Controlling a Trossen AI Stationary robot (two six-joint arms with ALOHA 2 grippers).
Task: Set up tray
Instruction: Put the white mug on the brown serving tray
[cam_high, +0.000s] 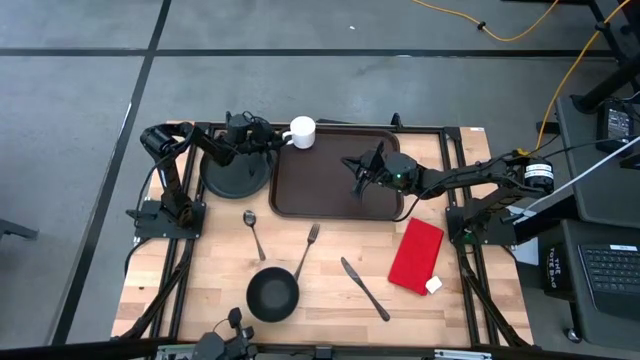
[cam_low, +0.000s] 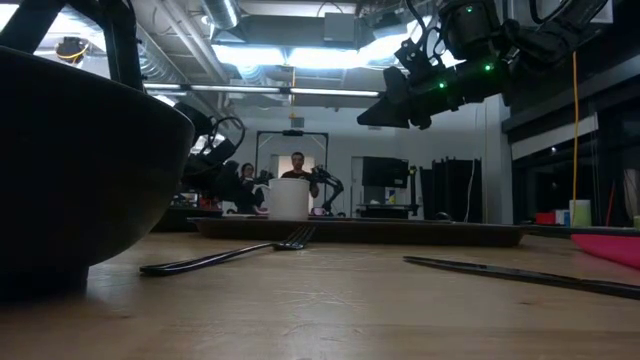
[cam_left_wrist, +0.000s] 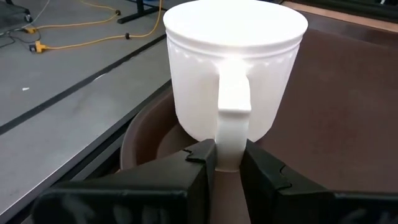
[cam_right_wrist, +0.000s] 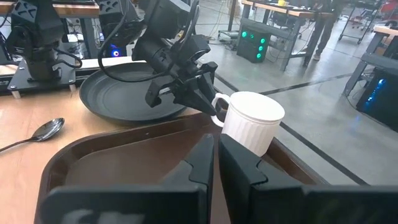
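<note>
Two grippers worked at the tray (cam_high: 335, 170), which lay at the far middle of the surface (cam_high: 330, 300). Left gripper (cam_left_wrist: 229, 163) had its fingers (cam_left_wrist: 202, 163) clamped on the handle of a white mug (cam_high: 302, 131) standing in the tray's far left corner. Right gripper (cam_high: 362, 172) hung above the tray's right half, fingers (cam_right_wrist: 205, 158) closed, empty.
</note>
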